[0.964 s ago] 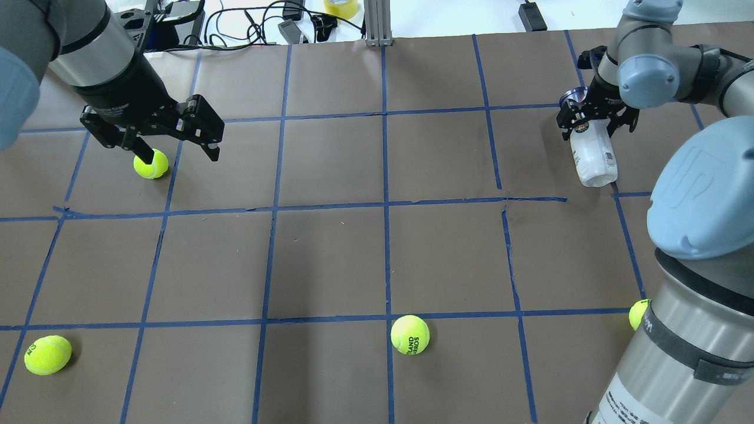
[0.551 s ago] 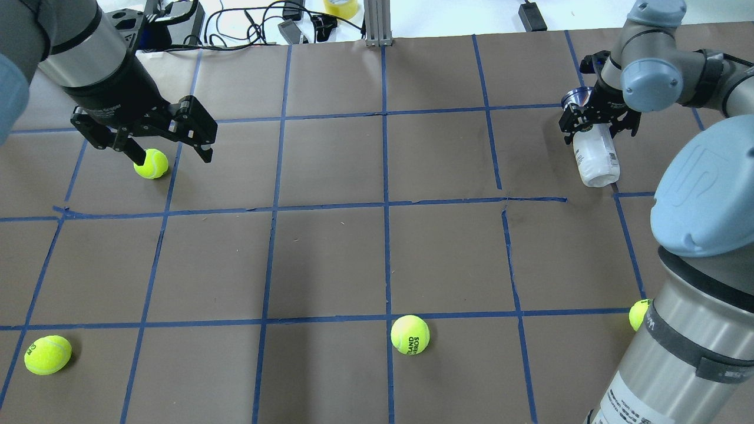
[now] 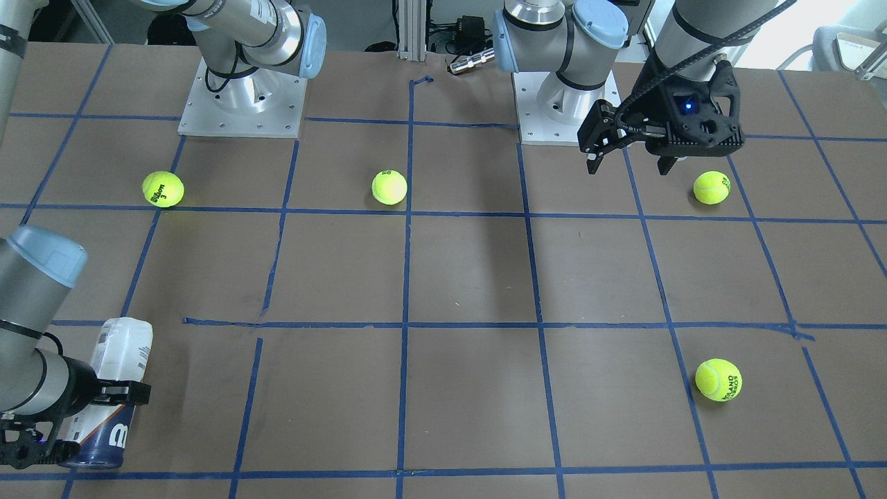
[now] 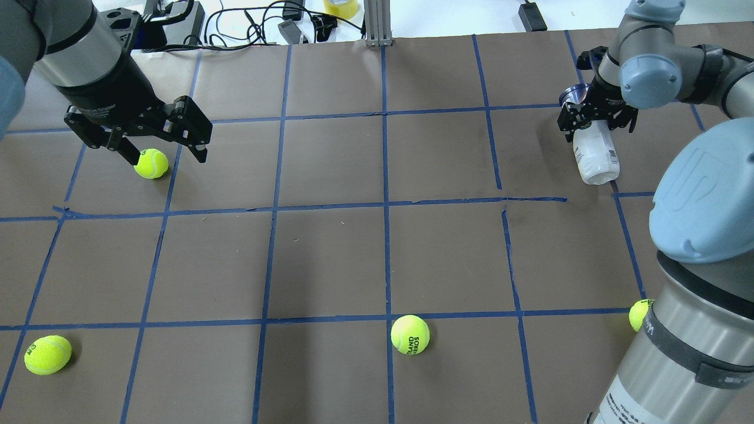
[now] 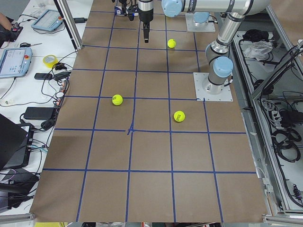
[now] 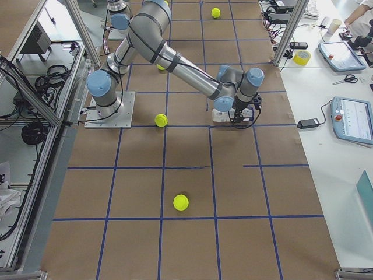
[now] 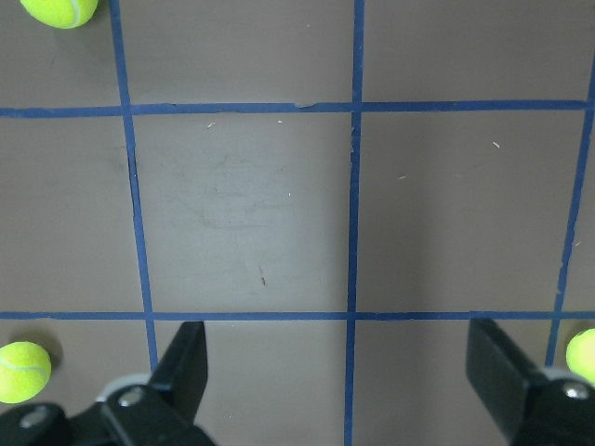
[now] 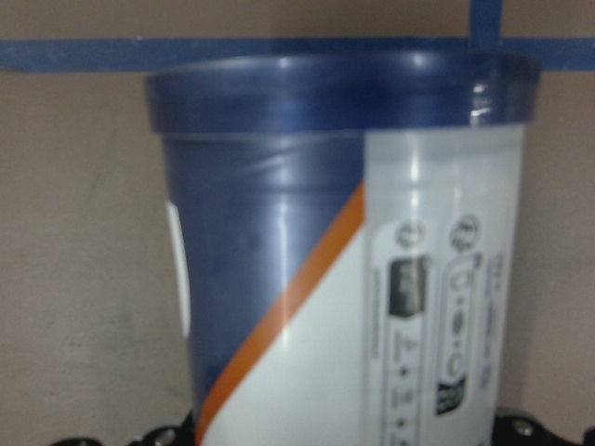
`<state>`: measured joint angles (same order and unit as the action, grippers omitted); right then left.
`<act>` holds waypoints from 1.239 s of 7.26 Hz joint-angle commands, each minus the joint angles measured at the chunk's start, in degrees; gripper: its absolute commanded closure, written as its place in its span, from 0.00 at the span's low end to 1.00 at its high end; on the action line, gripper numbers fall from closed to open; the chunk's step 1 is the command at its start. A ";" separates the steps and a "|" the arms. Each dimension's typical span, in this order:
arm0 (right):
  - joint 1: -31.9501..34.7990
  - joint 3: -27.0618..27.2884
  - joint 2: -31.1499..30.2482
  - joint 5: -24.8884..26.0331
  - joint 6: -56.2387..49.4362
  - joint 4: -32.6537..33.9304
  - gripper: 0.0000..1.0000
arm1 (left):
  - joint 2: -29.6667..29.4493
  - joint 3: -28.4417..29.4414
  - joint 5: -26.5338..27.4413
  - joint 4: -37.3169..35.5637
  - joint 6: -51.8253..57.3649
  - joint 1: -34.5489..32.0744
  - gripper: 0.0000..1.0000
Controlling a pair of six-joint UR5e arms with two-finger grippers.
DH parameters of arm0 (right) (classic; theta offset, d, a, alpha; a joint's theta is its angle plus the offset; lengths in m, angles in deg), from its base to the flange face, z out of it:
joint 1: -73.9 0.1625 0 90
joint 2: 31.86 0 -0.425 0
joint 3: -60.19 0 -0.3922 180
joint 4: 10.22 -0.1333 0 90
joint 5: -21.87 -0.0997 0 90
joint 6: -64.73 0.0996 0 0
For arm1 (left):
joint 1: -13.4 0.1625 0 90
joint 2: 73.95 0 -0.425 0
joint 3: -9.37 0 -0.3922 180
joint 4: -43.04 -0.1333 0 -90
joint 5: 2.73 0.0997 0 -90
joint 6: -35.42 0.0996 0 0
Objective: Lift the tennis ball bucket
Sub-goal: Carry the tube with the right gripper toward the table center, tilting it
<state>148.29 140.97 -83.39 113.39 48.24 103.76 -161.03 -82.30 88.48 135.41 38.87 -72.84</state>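
Observation:
The tennis ball bucket (image 4: 596, 156) is a slim can with a white label and a navy rim, at the table's far right. It lies tilted, with its white end pointing towards the robot. My right gripper (image 4: 595, 118) is shut on it near the navy end. It also shows at the lower left of the front-facing view (image 3: 114, 364) and fills the right wrist view (image 8: 344, 260). I cannot tell if the white end touches the table. My left gripper (image 4: 166, 158) is open and empty, high above bare table near a loose tennis ball (image 4: 151, 163).
Other loose tennis balls lie at the near left (image 4: 48, 354), near middle (image 4: 410, 334) and near right beside my right arm's base (image 4: 638, 314). Cables, a tape roll (image 4: 341, 7) and devices lie past the table's far edge.
My left gripper has drifted a little to the left, still open. My right gripper and the can have barely moved.

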 commanded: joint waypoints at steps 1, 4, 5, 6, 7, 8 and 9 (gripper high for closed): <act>5.46 -0.02 -3.03 -0.47 -2.05 -2.61 0.26 | -0.02 -0.09 -0.07 0.01 -0.02 0.01 0.00; 17.16 0.07 -7.43 -0.47 -5.55 -6.05 0.26 | -0.37 -0.61 0.71 -3.48 0.07 2.02 0.00; 19.98 0.07 -7.44 -0.55 -9.49 -5.88 0.26 | -0.28 -0.61 0.46 -3.68 0.68 5.43 0.00; 22.96 0.07 -7.44 -0.47 -12.14 -5.01 0.26 | -0.20 -0.27 0.72 -3.60 6.51 8.25 0.00; 26.12 0.07 -7.44 -0.64 -16.87 -2.82 0.26 | -0.02 0.17 0.98 -3.42 12.40 10.36 0.00; 28.07 -0.02 -7.44 -0.73 -20.31 -1.67 0.26 | -0.02 0.26 0.81 -3.51 13.24 12.39 0.00; 29.66 0.07 -7.01 -3.34 -26.35 0.60 0.26 | -0.11 0.09 0.37 -3.60 13.69 13.97 0.00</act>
<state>175.48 141.02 -90.72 112.09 28.46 101.93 -161.10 -82.19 89.21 131.90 50.93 -61.22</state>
